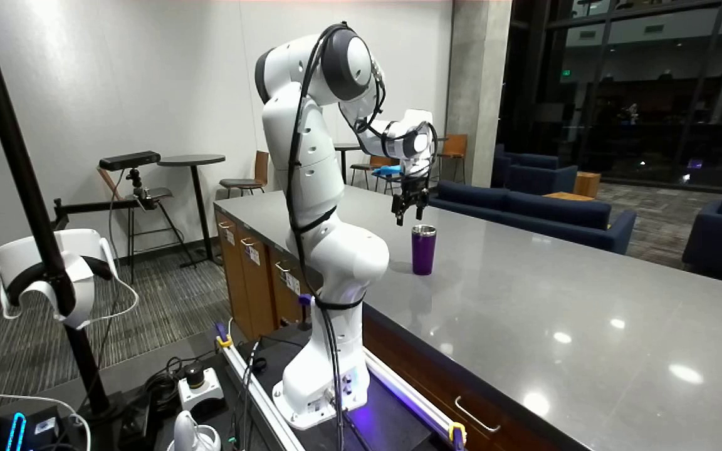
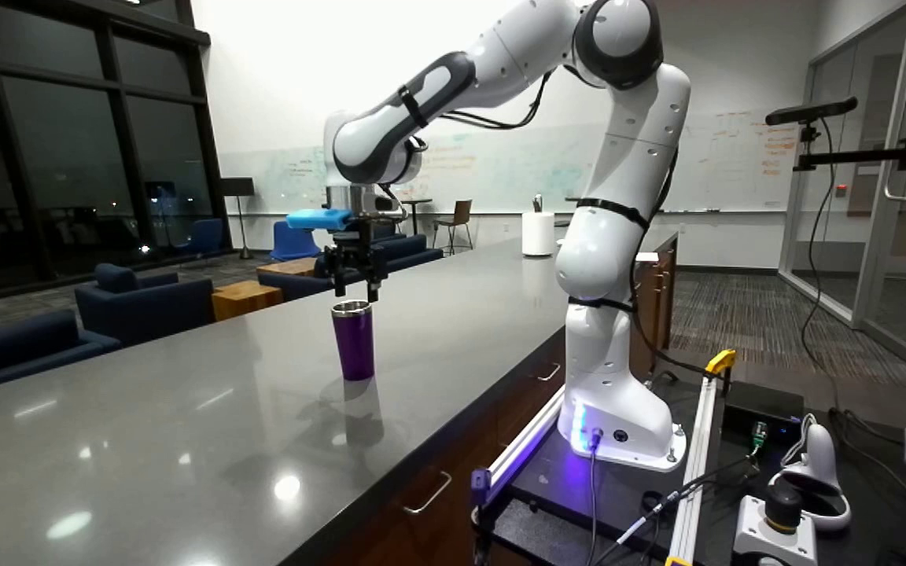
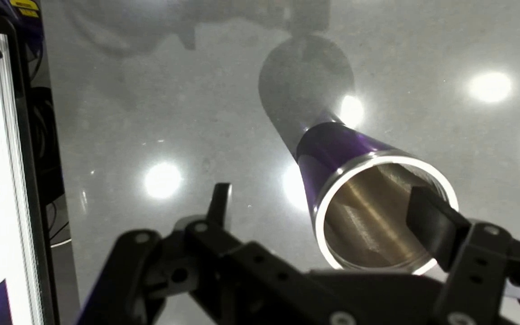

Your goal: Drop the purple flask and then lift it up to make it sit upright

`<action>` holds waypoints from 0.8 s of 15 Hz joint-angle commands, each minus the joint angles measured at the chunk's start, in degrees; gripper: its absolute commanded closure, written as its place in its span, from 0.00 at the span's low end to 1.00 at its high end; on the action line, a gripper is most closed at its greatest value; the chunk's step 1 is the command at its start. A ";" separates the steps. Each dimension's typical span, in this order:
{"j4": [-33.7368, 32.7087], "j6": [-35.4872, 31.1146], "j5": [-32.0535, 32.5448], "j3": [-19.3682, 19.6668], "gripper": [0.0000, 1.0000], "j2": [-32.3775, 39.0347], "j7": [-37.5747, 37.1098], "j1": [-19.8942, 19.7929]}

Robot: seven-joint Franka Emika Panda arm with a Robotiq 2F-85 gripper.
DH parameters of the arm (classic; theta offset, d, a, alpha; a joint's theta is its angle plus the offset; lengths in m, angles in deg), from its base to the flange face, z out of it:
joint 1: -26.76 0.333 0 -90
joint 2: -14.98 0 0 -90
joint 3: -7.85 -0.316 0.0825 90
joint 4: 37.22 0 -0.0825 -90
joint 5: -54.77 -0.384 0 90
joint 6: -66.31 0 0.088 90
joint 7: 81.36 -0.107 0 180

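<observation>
The purple flask stands upright on the grey counter in both exterior views (image 1: pixel 423 255) (image 2: pixel 355 346). Its silvery rim faces up and its mouth is open. My gripper (image 1: pixel 409 217) is open and empty just above the flask's rim, and it also shows above it in an exterior view (image 2: pixel 356 294). In the wrist view, the gripper's fingers (image 3: pixel 322 203) are wide apart. The right finger overlaps the mouth of the flask (image 3: pixel 332 144), and the left finger is over bare counter. The black gripper body hides part of the near edge of the rim.
The long grey counter (image 1: pixel 555 300) (image 2: pixel 185 440) carries the flask. The robot base (image 1: pixel 329 382) stands on a black cart beside the counter edge. A white cylindrical container (image 2: pixel 538 233) stands farther along the counter. Blue sofas (image 1: pixel 524 207) are beyond the counter's far edge.
</observation>
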 commanded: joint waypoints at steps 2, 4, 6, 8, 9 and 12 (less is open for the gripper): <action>1.97 -0.87 0.48 0.61 0.00 -1.49 -0.24 0.22; 2.29 -0.89 0.20 0.78 0.00 -1.39 -0.31 0.15; 2.77 -1.10 0.02 0.97 0.00 -1.26 -0.22 0.11; 3.22 -1.11 0.33 0.95 0.00 -0.98 -0.92 -0.10; 3.44 -1.32 0.48 0.89 0.00 -0.89 -1.01 -0.14; 3.61 -1.18 1.49 0.53 0.00 -0.76 -1.94 -0.29</action>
